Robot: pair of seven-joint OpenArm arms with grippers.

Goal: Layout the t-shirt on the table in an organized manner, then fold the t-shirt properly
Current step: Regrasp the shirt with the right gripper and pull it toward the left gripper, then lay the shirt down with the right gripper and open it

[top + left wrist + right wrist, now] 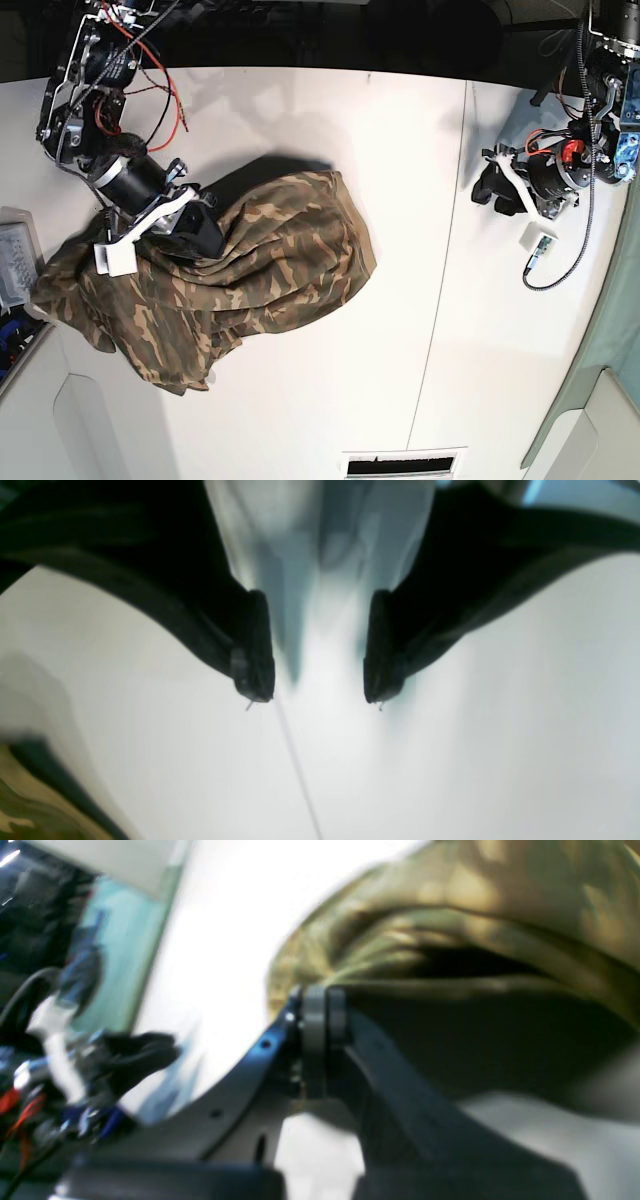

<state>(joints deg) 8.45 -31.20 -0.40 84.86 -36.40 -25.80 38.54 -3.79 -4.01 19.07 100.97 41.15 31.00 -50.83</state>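
The camouflage t-shirt (230, 290) lies crumpled in a heap on the left half of the white table (300, 400). My right gripper (203, 238) is in the air over the heap's upper left part. In the right wrist view its fingers (314, 1040) are pressed together on a fold of the t-shirt (475, 900), which bunches up above them. My left gripper (490, 186) is far to the right, over bare table and away from the cloth. In the left wrist view it (317, 700) is open and empty, with only a corner of the t-shirt (25, 810) at the bottom left.
A thin dark seam (445, 250) runs across the table between the shirt and the left arm. Red and black cables (150, 70) hang at the back left. A grey box (14, 265) sits at the left edge. A white vent slot (400, 465) is at the front edge.
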